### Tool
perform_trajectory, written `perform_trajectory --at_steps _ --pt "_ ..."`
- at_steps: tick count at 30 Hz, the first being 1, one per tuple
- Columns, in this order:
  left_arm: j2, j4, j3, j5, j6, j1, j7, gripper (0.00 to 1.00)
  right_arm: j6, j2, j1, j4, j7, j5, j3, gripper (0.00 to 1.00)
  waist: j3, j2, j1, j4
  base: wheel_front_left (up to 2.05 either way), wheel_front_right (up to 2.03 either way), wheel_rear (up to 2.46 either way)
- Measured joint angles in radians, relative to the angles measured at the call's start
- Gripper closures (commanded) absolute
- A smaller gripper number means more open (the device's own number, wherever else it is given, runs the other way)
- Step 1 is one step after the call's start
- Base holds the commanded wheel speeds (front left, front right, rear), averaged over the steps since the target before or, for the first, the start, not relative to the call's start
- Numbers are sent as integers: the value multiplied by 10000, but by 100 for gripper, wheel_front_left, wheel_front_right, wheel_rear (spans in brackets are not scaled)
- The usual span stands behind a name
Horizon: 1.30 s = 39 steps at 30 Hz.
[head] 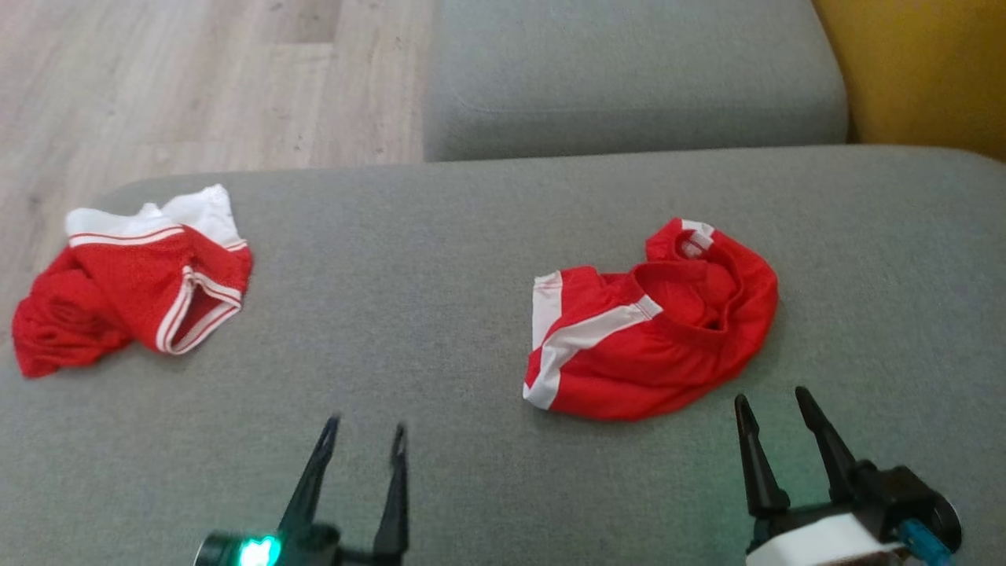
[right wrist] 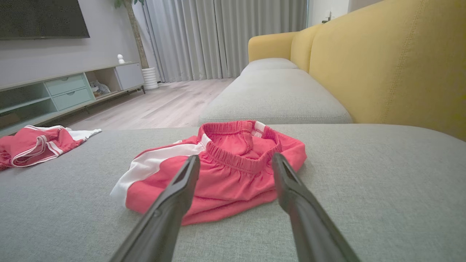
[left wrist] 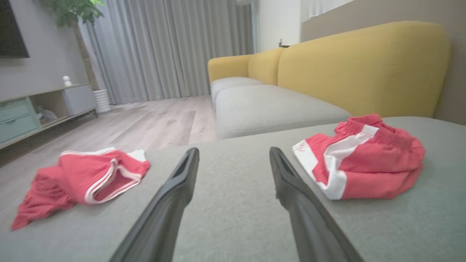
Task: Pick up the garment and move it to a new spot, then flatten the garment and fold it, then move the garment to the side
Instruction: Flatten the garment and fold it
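My left gripper [head: 367,426] and right gripper [head: 771,397] both hang spread wide, holding nothing, over the grey woven cushion [head: 440,314]. The red shorts [head: 652,338] are soft and crumpled, with white side stripes and a gathered elastic waistband gaping upward. They lie at eleven o'clock just ahead of my right fingers, not touching them. A second red garment [head: 126,291], mesh with white trim, slumps at ten o'clock from my left gripper, at the cushion's rounded edge beside the wooden floor [head: 196,79]. Bare cushion lies between the two.
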Motion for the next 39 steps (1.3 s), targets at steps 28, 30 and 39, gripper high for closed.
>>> perform_trajectory --at_steps 28,30,39 --pt "-196 6357 -6347 -3551 226 -9711 2566 0 0 -2 -1517 -155 0 -71 740 0 2378 -1 1 -3444 0 0 0" --pt "-194 7005 -6629 -3557 286 -9869 2717 0 0 -2 -1585 -161 0 -67 727 0 2467 -1 1 -3454 0 0 0" --pt "-192 8579 -7373 -4100 -349 -10078 2502 0 0 -2 -1616 -153 0 19 677 0 2553 -1 0 -3069 0 0 0"
